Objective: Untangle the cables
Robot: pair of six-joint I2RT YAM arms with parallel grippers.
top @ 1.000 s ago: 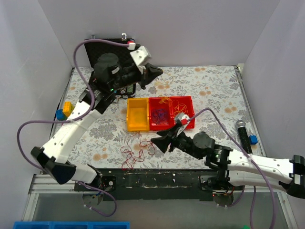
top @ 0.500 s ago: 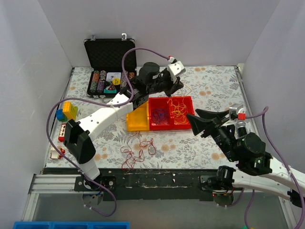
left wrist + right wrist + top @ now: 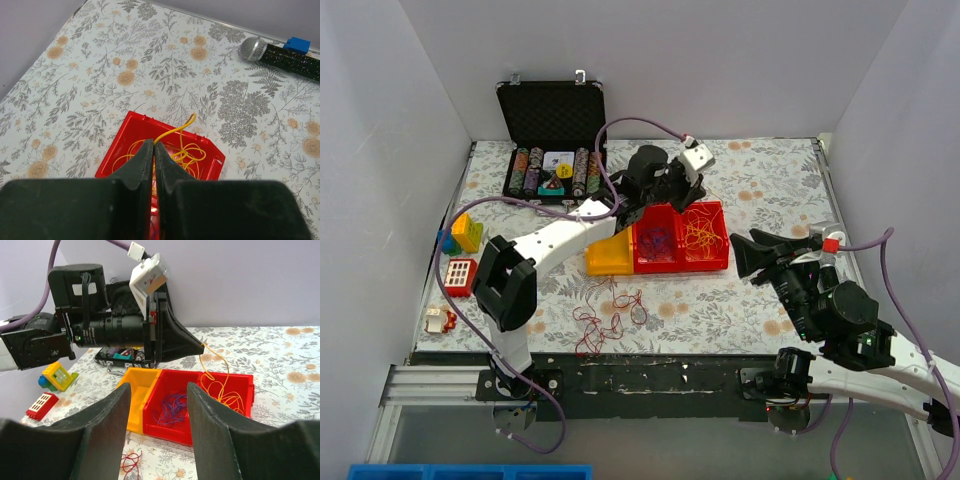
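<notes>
My left gripper (image 3: 700, 197) is shut on a thin yellow cable (image 3: 176, 129) and holds one end above the right red bin (image 3: 718, 214); the rest lies coiled in that bin (image 3: 221, 386). The middle red bin (image 3: 642, 262) holds purple and blue cable (image 3: 172, 410). The yellow bin (image 3: 605, 262) beside it has no cable in it. A loose red cable tangle (image 3: 608, 320) lies on the table in front of the bins. My right gripper (image 3: 752, 256) is open and empty, right of the bins, facing them (image 3: 160, 388).
An open black case of poker chips (image 3: 552, 160) stands at the back left. Toy blocks (image 3: 463, 232) and a red block (image 3: 460, 275) lie at the left edge. A microphone (image 3: 280, 51) with a blue block (image 3: 299, 44) lies at the right side.
My left arm has swung from the black case over to the right red bin, the yellow cable in its jaws. My right arm has pulled back from the table's middle to the right.
</notes>
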